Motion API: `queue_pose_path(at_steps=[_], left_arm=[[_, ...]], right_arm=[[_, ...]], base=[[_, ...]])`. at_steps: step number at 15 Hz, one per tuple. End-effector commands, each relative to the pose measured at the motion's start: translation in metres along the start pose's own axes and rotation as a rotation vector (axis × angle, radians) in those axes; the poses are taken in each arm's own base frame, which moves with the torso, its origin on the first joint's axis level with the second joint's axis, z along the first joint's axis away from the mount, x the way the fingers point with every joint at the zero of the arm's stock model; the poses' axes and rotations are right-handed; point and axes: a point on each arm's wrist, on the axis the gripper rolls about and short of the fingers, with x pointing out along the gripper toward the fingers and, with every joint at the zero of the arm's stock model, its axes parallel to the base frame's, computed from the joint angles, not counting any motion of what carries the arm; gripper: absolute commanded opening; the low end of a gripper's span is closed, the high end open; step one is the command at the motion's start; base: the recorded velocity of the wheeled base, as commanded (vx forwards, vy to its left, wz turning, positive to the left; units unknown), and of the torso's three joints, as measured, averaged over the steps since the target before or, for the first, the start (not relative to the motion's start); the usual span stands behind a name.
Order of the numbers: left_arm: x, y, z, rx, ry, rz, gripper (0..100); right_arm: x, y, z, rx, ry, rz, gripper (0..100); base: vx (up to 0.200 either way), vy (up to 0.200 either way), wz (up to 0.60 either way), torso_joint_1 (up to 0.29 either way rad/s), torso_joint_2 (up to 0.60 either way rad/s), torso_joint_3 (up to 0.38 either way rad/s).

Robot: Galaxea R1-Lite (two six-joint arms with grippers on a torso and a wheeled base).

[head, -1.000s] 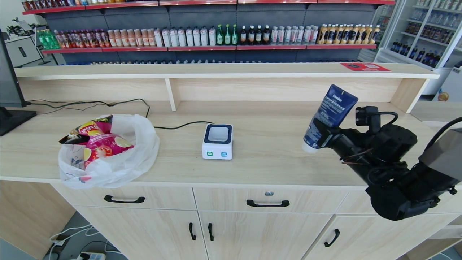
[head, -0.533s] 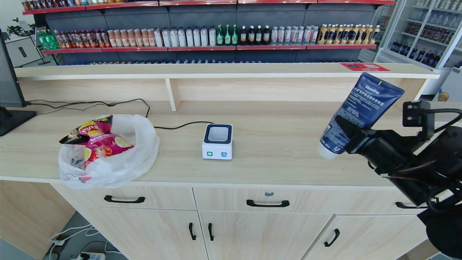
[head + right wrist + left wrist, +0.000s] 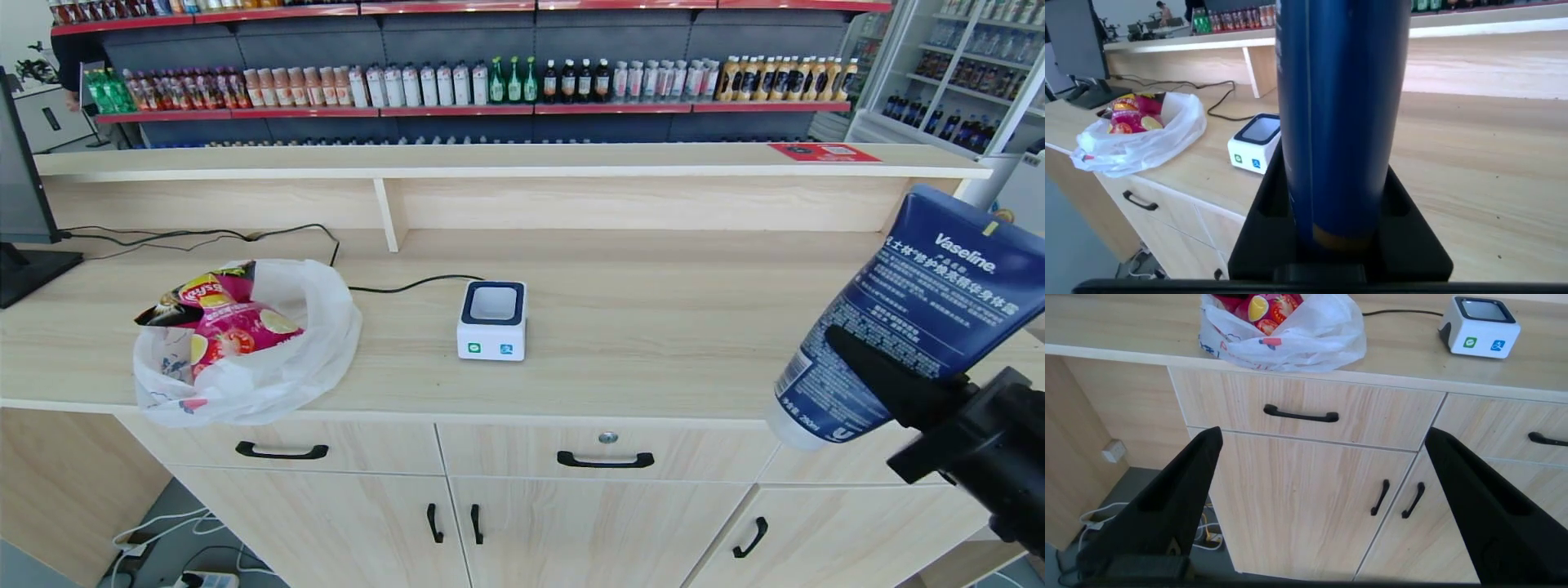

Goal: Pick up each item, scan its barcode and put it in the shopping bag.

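A dark blue lotion tube (image 3: 922,310) with a white cap hangs tilted at the far right, off the counter's front right corner. My right gripper (image 3: 886,384) is shut on its lower part; the right wrist view has the tube (image 3: 1343,106) upright between the jaws (image 3: 1343,220). The white barcode scanner (image 3: 492,319) sits mid-counter, well left of the tube. A white shopping bag (image 3: 269,367) with snack packs (image 3: 220,314) lies at the counter's left front. My left gripper (image 3: 1323,506) is open in front of the counter, facing the drawers, with the bag (image 3: 1315,339) beyond.
A monitor base (image 3: 24,273) and cables (image 3: 204,235) occupy the counter's left rear. A raised wooden ledge (image 3: 506,159) runs along the back, with bottle shelves (image 3: 490,82) behind. Drawers and cupboard doors (image 3: 604,460) lie beneath the counter.
My right arm has carried the tube rightward and up, nearer the camera and away from the scanner. Bag and scanner have not moved.
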Motion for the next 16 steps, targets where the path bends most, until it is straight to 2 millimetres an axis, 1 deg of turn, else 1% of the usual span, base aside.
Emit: queue_pose_path(at_steps=[1, 3, 5, 7, 8, 9, 11, 12, 13, 14, 15, 16], left_arm=[[0.000, 0.000, 0.000, 0.000, 0.001, 0.001, 100], [0.000, 0.000, 0.000, 0.000, 0.001, 0.001, 100], [0.000, 0.000, 0.000, 0.000, -0.001, 0.001, 100], [0.000, 0.000, 0.000, 0.000, -0.001, 0.001, 100], [0.000, 0.000, 0.000, 0.000, 0.001, 0.001, 100], [0.000, 0.000, 0.000, 0.000, -0.001, 0.001, 100], [0.000, 0.000, 0.000, 0.000, 0.001, 0.001, 100], [0.000, 0.000, 0.000, 0.000, -0.001, 0.001, 100], [0.000, 0.000, 0.000, 0.000, -0.001, 0.001, 100], [0.000, 0.000, 0.000, 0.000, 0.001, 0.001, 100], [0.000, 0.000, 0.000, 0.000, -0.001, 0.001, 100], [0.000, 0.000, 0.000, 0.000, -0.001, 0.001, 100]], right_arm=[[-0.008, 0.002, 0.008, -0.003, -0.038, 0.010, 0], [-0.012, 0.002, 0.008, 0.012, -0.038, 0.013, 0], [-0.010, 0.002, 0.009, 0.047, -0.045, 0.018, 0], [-0.012, 0.004, 0.007, 0.071, -0.031, 0.044, 0], [-0.013, 0.005, 0.008, 0.153, -0.026, 0.090, 0], [-0.012, 0.006, 0.012, 0.201, -0.041, 0.123, 0], [-0.008, 0.008, 0.019, 0.243, -0.056, 0.225, 0], [-0.008, 0.010, 0.019, 0.260, -0.041, 0.277, 0], [-0.007, 0.010, 0.016, 0.265, -0.022, 0.303, 0], [-0.002, 0.011, 0.008, 0.269, 0.026, 0.343, 0], [0.004, 0.011, 0.006, 0.281, 0.041, 0.357, 0], [0.012, 0.013, 0.007, 0.312, 0.037, 0.373, 0]], base=[[0.000, 0.000, 0.00, 0.000, 0.00, 0.000], [0.000, 0.000, 0.00, 0.000, 0.00, 0.000], [0.000, 0.000, 0.00, 0.000, 0.00, 0.000], [0.000, 0.000, 0.00, 0.000, 0.00, 0.000], [0.000, 0.000, 0.00, 0.000, 0.00, 0.000], [0.000, 0.000, 0.00, 0.000, 0.00, 0.000], [0.000, 0.000, 0.00, 0.000, 0.00, 0.000], [0.000, 0.000, 0.00, 0.000, 0.00, 0.000], [0.000, 0.000, 0.00, 0.000, 0.00, 0.000], [0.000, 0.000, 0.00, 0.000, 0.00, 0.000], [0.000, 0.000, 0.00, 0.000, 0.00, 0.000], [0.000, 0.000, 0.00, 0.000, 0.00, 0.000]])
